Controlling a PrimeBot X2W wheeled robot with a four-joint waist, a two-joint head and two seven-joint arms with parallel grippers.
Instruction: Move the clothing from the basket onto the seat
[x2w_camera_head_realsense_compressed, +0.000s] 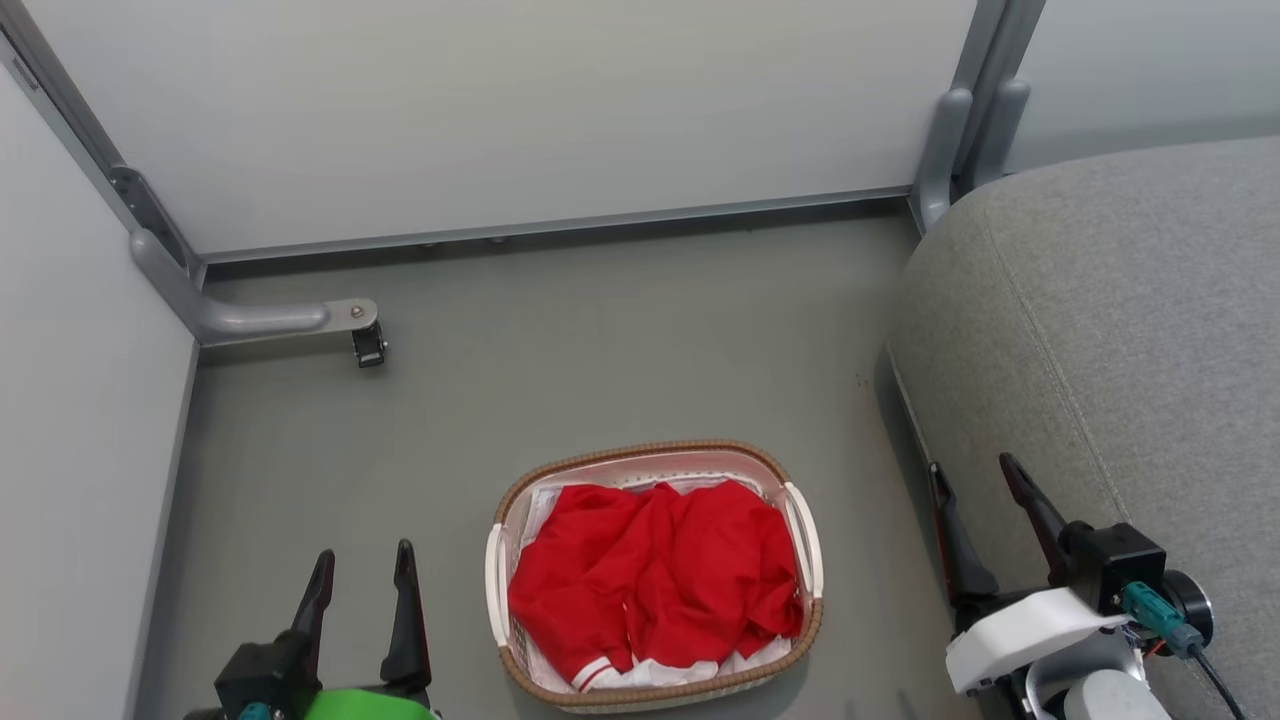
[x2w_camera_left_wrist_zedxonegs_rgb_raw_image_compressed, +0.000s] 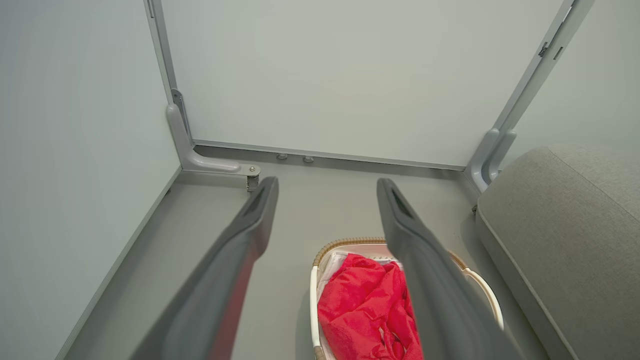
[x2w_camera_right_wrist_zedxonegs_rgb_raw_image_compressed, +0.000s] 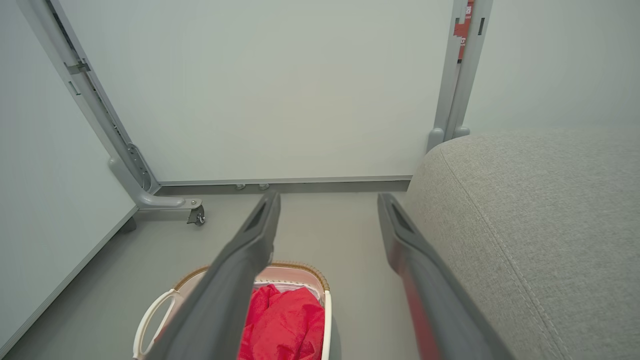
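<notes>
Bright red clothing (x2w_camera_head_realsense_compressed: 655, 585) with a white striped cuff lies bunched in the oval white basket (x2w_camera_head_realsense_compressed: 805, 535) with a brown woven rim, on the grey floor. The grey seat (x2w_camera_head_realsense_compressed: 1120, 340) rises at the right. My left gripper (x2w_camera_head_realsense_compressed: 360, 565) hovers open to the left of the basket, nothing between its fingers. My right gripper (x2w_camera_head_realsense_compressed: 975, 478) stands open over the seat's edge, also empty. The left wrist view has the clothing (x2w_camera_left_wrist_zedxonegs_rgb_raw_image_compressed: 362, 310), basket (x2w_camera_left_wrist_zedxonegs_rgb_raw_image_compressed: 313, 300) and seat (x2w_camera_left_wrist_zedxonegs_rgb_raw_image_compressed: 565, 235) beyond the left gripper (x2w_camera_left_wrist_zedxonegs_rgb_raw_image_compressed: 325, 187). Past the right gripper (x2w_camera_right_wrist_zedxonegs_rgb_raw_image_compressed: 327, 200), the right wrist view has the clothing (x2w_camera_right_wrist_zedxonegs_rgb_raw_image_compressed: 287, 322), basket (x2w_camera_right_wrist_zedxonegs_rgb_raw_image_compressed: 150, 320) and seat (x2w_camera_right_wrist_zedxonegs_rgb_raw_image_compressed: 540, 210).
White partition panels (x2w_camera_head_realsense_compressed: 500, 110) wall off the far and left sides. A grey panel foot with a small caster (x2w_camera_head_realsense_compressed: 367, 345) juts onto the floor at the far left. Grey posts (x2w_camera_head_realsense_compressed: 950, 150) stand at the far corner by the seat. Floor stretches between basket and panels.
</notes>
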